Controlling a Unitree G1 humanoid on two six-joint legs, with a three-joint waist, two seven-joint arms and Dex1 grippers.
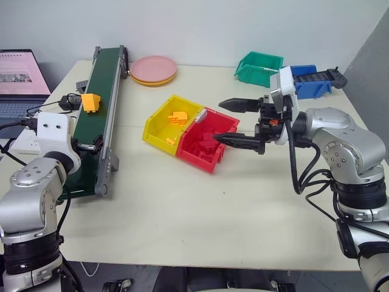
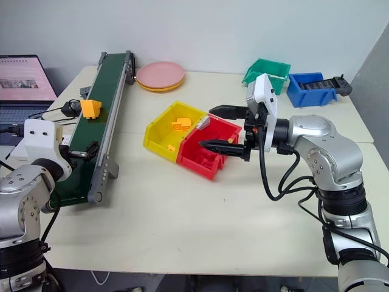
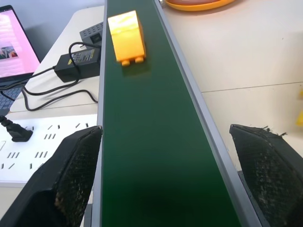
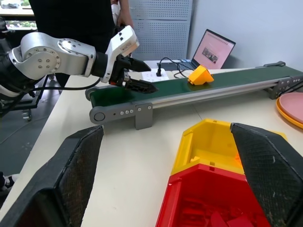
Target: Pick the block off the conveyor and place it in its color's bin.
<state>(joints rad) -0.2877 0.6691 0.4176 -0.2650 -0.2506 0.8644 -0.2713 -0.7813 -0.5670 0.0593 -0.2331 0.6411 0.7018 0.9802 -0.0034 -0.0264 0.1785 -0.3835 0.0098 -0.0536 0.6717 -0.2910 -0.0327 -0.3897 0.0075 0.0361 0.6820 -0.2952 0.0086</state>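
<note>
1. The block is sitting on the conveyor, far along the belt, on the left of the tabletop.
2. The left hand is waiting wide at the near end, astride the belt, empty.
3. The right hand is hovering wide over the red bin, empty.
4. Next, I judge, the left hand closes on the block, then carries it right to the bin.

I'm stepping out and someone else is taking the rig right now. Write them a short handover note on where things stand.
Left end effector: open, empty, straddling the near end of the conveyor.
Right end effector: open, empty, hovering over the red bin.
The block lies on the belt, further up from the left end effector, untouched.
The yellow bin, beside the red one, already holds some yellow bricks.
Done: nothing for this block. Left: grasp it, carry it to the yellow bin, release.
</note>
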